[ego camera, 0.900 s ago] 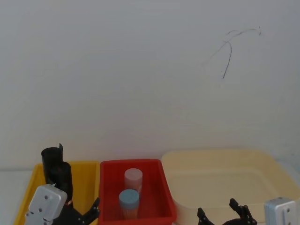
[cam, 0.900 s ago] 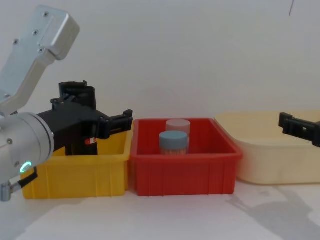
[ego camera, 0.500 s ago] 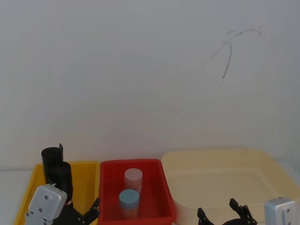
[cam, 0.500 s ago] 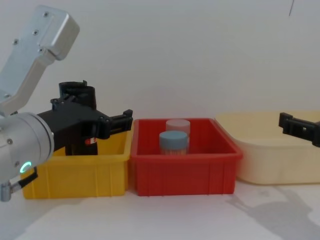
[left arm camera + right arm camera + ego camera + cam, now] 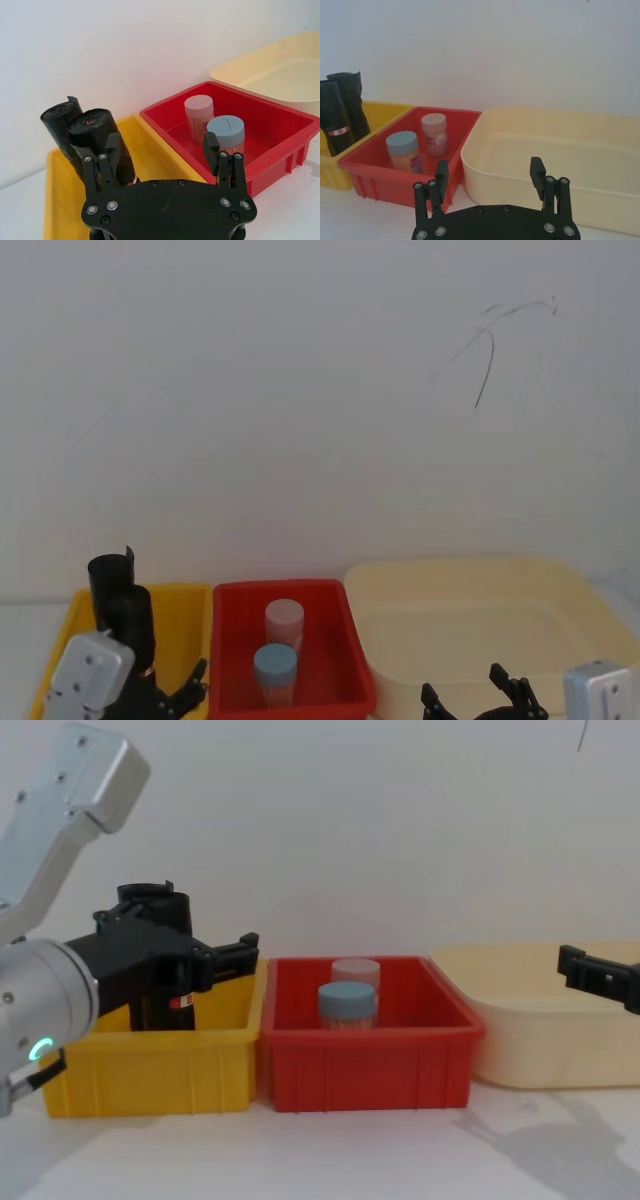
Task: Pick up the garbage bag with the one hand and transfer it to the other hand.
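The garbage bag (image 5: 97, 142), a tight black roll with a red-and-white label band (image 5: 339, 131), stands upright in the yellow bin (image 5: 150, 1065). Its label also shows in the chest view, on the garbage bag (image 5: 178, 1004). My left gripper (image 5: 161, 145), on the green-ringed arm, hovers open just short of the bin. One of its fingers (image 5: 112, 146) lines up with the roll, and nothing sits between the fingers. In the head view the left gripper (image 5: 170, 698) is at the bottom edge. My right gripper (image 5: 489, 171) stands open and empty in front of the cream tub (image 5: 555, 145).
A plain black roll with a ragged top (image 5: 59, 120) stands right behind the garbage bag. The red bin (image 5: 365, 1065) in the middle holds a pink-lidded jar (image 5: 199, 116) and a blue-lidded jar (image 5: 225, 134). A white wall closes off the back.
My left arm has drawn slightly back and to the left, staying at about the same height in the head view. The right gripper and the rolls have not moved.
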